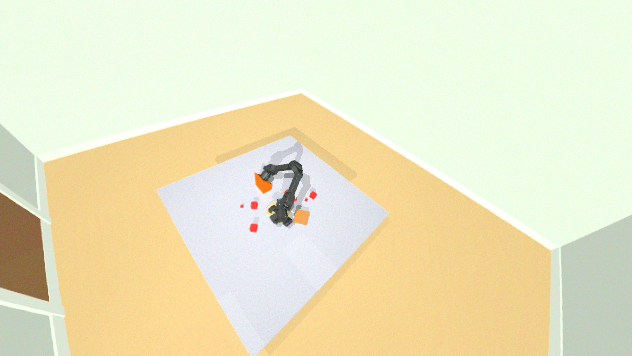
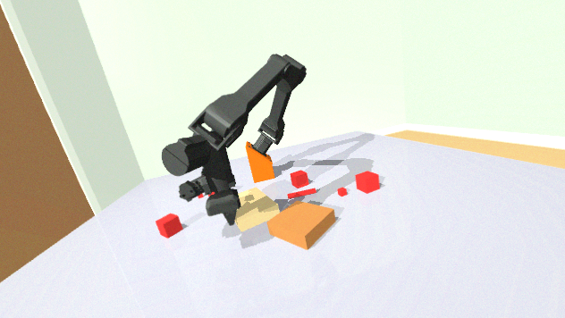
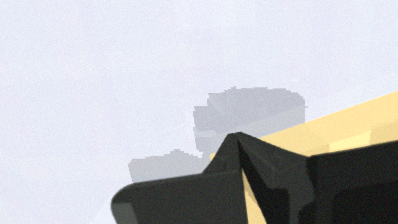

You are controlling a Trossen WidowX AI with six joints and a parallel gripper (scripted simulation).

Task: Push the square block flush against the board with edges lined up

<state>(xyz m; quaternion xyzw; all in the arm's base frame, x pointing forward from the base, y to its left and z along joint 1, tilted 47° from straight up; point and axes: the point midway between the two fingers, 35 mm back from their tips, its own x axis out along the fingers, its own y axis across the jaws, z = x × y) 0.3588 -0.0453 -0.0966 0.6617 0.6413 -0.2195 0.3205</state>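
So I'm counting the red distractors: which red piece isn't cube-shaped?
The thin red bar, lying flat just behind the orange block. The other red pieces, such as the cube at the left and the cube at the right, are boxy.

pincer [image 2: 229, 213] shut, against pale block [image 2: 255, 209] | block's corner meets orange board [image 2: 301, 223]
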